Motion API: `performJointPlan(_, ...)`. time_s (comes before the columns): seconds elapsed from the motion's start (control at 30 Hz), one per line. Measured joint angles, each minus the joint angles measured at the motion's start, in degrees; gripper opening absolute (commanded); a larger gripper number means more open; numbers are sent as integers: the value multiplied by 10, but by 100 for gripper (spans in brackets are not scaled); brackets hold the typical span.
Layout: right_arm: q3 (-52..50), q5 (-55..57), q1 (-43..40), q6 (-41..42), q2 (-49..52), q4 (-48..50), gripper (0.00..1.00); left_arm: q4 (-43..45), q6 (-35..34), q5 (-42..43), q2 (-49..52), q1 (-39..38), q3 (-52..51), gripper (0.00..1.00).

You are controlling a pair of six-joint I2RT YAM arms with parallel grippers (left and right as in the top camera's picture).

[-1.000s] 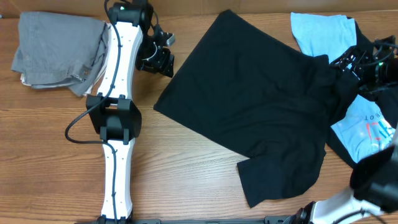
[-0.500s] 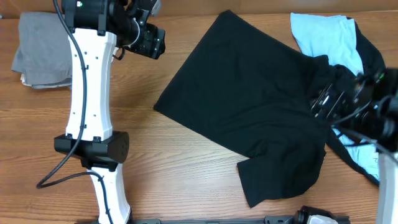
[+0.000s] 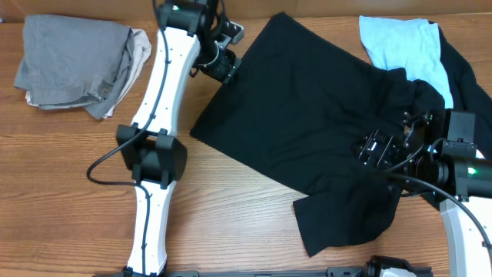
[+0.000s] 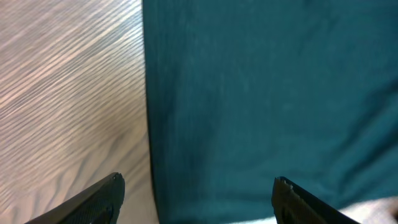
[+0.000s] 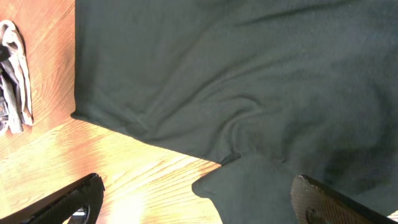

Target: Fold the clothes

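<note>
At the far left of the tabletop (image 3: pixel 61 192) a grey garment (image 3: pixel 65 58) lies crumpled, with a strip of beige cloth (image 3: pixel 141 45) showing along its right edge. Just right of that the left arm (image 3: pixel 157 146) reaches away across the wood, and the left jaws stand spread over the far left hem of the black T-shirt (image 3: pixel 307 108). In the left wrist view that hem runs between the two tips, wood on one side and cloth on the other, with nothing pinched. The T-shirt lies spread flat at a slant across the middle, one sleeve (image 3: pixel 346 219) pointing toward the near edge. Over its right part hangs the right arm (image 3: pixel 453 165), and the right jaws are also wide apart and empty above the sleeve seam. At the far right a light blue garment (image 3: pixel 400 42) lies beside another dark one (image 3: pixel 461 73).
</note>
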Motion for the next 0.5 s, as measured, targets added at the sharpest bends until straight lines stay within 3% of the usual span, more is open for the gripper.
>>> performJointPlan(0.5, 0, 8, 0, 0, 0, 10, 100, 51, 19, -50, 100, -35, -1, 69)
